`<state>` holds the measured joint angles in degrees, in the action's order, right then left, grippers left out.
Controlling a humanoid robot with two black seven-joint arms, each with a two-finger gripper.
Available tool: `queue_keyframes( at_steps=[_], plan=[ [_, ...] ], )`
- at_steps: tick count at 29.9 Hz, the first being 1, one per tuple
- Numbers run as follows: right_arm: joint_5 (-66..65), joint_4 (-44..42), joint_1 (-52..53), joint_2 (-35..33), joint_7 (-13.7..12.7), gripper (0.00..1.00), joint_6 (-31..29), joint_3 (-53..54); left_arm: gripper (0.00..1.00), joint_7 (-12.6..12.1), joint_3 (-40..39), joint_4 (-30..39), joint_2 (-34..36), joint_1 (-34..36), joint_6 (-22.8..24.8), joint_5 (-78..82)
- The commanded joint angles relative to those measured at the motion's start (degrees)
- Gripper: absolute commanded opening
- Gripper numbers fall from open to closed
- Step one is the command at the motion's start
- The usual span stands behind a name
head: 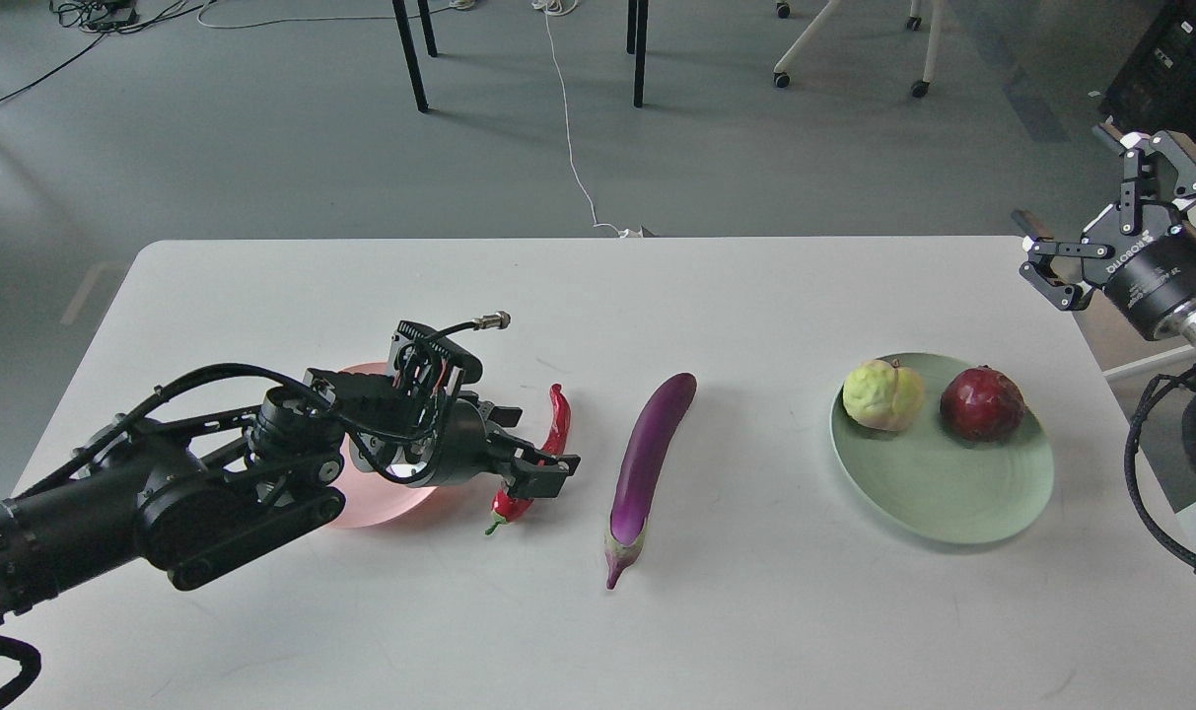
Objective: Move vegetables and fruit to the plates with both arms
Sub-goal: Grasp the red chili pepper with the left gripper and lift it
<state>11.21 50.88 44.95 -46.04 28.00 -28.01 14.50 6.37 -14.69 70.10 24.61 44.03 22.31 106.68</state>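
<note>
The red chili pepper (559, 419) lies on the white table (755, 611), right of the pink plate (371, 510). My left arm covers most of that plate. My left gripper (527, 449) is low over the chili's lower half, open, with a finger on each side of it. The purple eggplant (645, 463) lies free to the chili's right. The mint green plate (952, 498) holds the yellow-green fruit (882, 396) and the dark red fruit (982, 403). My right gripper (1079, 202) is open and empty, raised beyond the table's right edge.
Beyond the table's far edge are black table legs (412, 54), a white cable (570, 128) on the grey floor and chair castors (783, 79). The table's right edge runs close to the green plate.
</note>
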Motion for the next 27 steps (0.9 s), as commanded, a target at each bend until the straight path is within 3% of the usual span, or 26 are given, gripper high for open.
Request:
queue_keyframes(
  at_steps=[1, 6, 12, 13, 14, 17, 21, 27],
  plan=[
    [-0.04, 0.01, -0.04, -0.02, 0.00, 0.99, 0.01, 0.00, 0.99, -0.13, 0.11, -0.22, -0.35, -0.09, 0.19, 0.02],
    [0.04, 0.01, -0.21, -0.02, 0.00, 0.99, 0.01, 0.00, 0.95, -0.57, 0.19, -0.40, -0.44, -0.44, 0.37, 0.20],
    [-0.04, 0.01, -0.56, -0.02, 0.00, 0.99, 0.01, -0.18, 0.71, 0.49, 2.38, -0.31, -0.70, 0.18, 1.95, 0.38],
    [-0.04, 0.01, -0.56, -0.02, 0.00, 0.99, 0.01, -0.18, 0.71, 0.49, 2.39, -0.31, -0.70, 0.18, 1.95, 0.38],
    [-0.04, 0.01, -0.56, 0.07, 0.00, 0.99, 0.01, -0.18, 0.63, 0.49, 3.00, -0.31, -0.70, 0.44, 1.95, 0.55],
    [-0.04, 0.27, -0.56, -0.02, 0.00, 0.99, 0.01, -0.09, 0.25, 0.49, 3.01, -0.31, -0.88, 0.09, 1.95, 3.09],
    [-0.04, 0.19, -0.56, -0.10, 0.00, 0.99, 0.01, -0.09, 0.07, 0.75, 2.83, -0.31, -0.88, 0.09, 1.78, 5.30],
    [-0.04, 0.27, -0.74, -0.10, 0.00, 0.99, 0.01, -0.18, 0.06, 0.58, 0.73, 1.70, -0.53, 1.32, 1.34, 3.63]
  ],
)
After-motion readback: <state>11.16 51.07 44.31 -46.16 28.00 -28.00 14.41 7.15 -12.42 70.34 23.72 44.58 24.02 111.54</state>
